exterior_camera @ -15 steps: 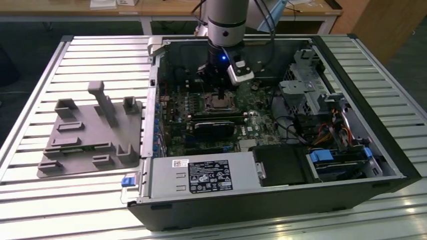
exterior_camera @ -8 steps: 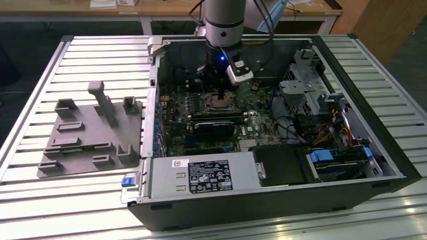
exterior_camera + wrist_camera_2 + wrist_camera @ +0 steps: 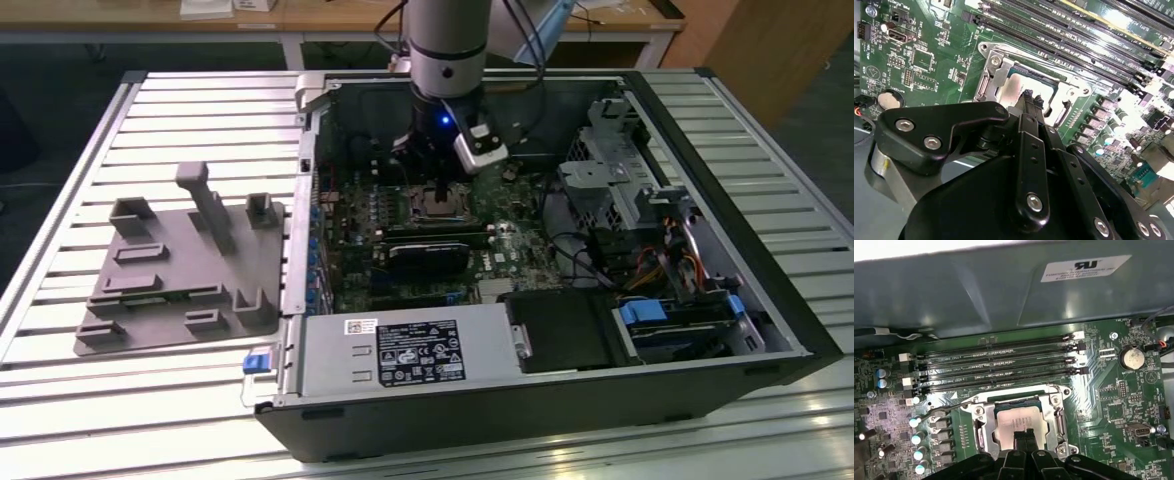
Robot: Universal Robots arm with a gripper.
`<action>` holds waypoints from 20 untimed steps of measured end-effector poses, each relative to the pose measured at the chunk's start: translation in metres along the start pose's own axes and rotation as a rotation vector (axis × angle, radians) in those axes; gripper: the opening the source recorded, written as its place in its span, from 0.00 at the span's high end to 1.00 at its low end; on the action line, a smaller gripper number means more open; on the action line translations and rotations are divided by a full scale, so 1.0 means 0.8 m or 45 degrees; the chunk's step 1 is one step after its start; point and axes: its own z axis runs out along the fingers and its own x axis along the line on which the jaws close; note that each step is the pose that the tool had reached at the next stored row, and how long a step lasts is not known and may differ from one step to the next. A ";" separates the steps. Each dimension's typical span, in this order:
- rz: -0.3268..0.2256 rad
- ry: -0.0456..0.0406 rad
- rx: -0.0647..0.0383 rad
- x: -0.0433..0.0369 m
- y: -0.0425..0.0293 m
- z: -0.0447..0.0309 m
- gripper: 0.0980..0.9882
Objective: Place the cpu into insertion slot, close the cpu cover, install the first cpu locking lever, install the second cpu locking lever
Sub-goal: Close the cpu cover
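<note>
The cpu [image 3: 1019, 421] lies flat in the insertion slot [image 3: 438, 205] on the green board, its dull silver face showing. The silvery cpu cover [image 3: 1055, 412] frames it and looks lowered around it; in the second wrist view the cover [image 3: 996, 72] shows with the cpu [image 3: 1013, 92] in its window. My gripper [image 3: 1024, 436] stands right over the cpu's face, its two narrow black fingertips pressed together with nothing between them. It hangs low inside the case [image 3: 442, 188] and shows as a black body [image 3: 1029, 97]. A thin locking lever rod [image 3: 949, 407] slants beside the socket.
Long black memory slots [image 3: 999, 365] run just beyond the socket, with the case wall [image 3: 1004, 290] behind. A black graphics card [image 3: 434, 250], a power supply [image 3: 400, 350] and drive cages [image 3: 601, 180] crowd the case. A grey fixture [image 3: 180, 270] sits on the slatted table.
</note>
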 end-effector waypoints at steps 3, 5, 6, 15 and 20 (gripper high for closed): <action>0.011 0.000 0.001 0.002 -0.0005 0.0013 1.00; 0.019 0.000 0.001 0.004 -0.0009 0.0019 1.00; 0.023 -0.001 0.001 0.006 -0.0011 0.0022 1.00; 0.049 -0.001 0.002 0.021 -0.0033 0.0049 1.00; 0.055 -0.001 0.003 0.030 -0.0048 0.0071 1.00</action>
